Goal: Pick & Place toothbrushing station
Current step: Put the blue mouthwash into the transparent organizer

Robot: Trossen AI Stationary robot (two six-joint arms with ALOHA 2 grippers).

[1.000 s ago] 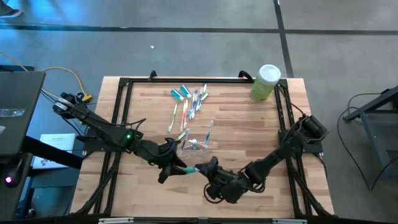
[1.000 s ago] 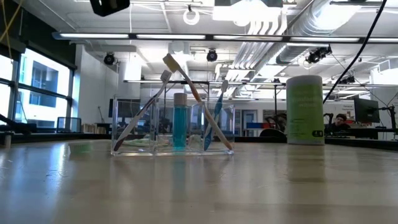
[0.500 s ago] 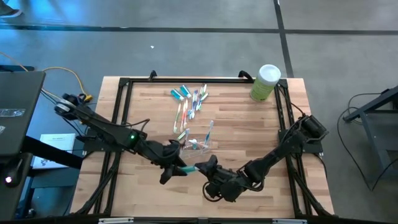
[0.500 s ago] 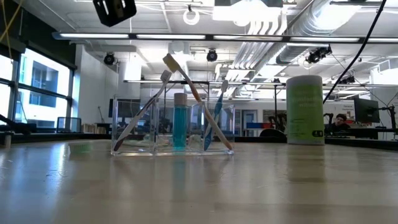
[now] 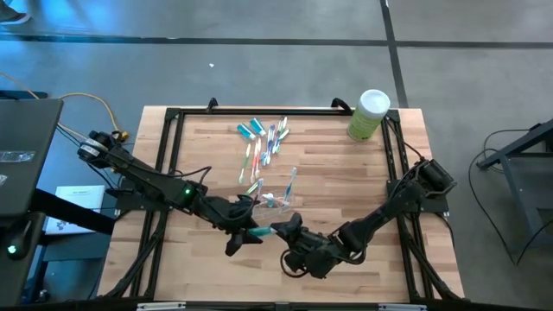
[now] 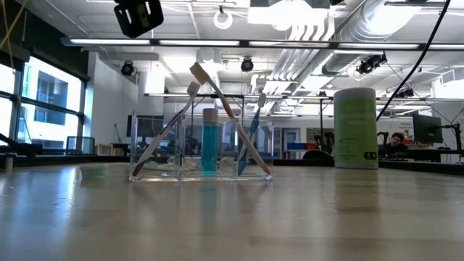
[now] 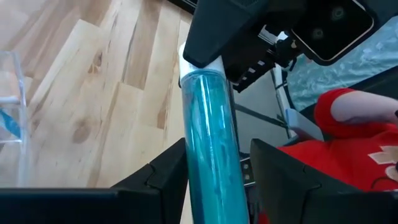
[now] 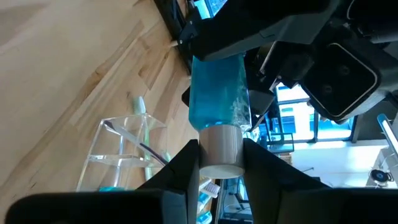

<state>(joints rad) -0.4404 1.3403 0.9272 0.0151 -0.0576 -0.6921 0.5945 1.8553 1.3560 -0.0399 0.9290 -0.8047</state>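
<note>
A teal toothpaste tube point(image 5: 262, 233) with a white cap hangs above the table's near middle, between both grippers. My left gripper point(image 5: 248, 231) is shut on its body, and my right gripper point(image 5: 283, 231) is shut on its cap. Just beyond them a clear plastic holder point(image 5: 273, 199) stands on the table, with toothbrushes leaning in it and another teal tube point(image 6: 209, 147) upright inside. More toothbrushes and tubes point(image 5: 263, 138) lie loose toward the far edge. My left gripper pinches the tube's teal body point(image 7: 214, 180) between its two fingers point(image 7: 165, 177), coming from the table's left. The fingers run along the tube. The tube is lifted clear of the table and lies roughly level. My right gripper pinches the white cap point(image 8: 221, 152) at the tube's end between its two fingers point(image 8: 186, 165), coming from the table's right. The tube body point(image 8: 217, 93) runs straight on from the fingers to my left gripper.
A light-green canister with a white lid point(image 5: 369, 114) stands at the far right corner. A black frame point(image 5: 259, 111) runs round the table's edges. A person in red point(image 7: 354, 143) is at the table's near side. Bare wood lies at the near left and near right.
My left gripper has sunk a little and edged toward the table's right, so that a dark part of the arm has come further into the top of the low view. The tube stays held between both grippers, clear of the table.
</note>
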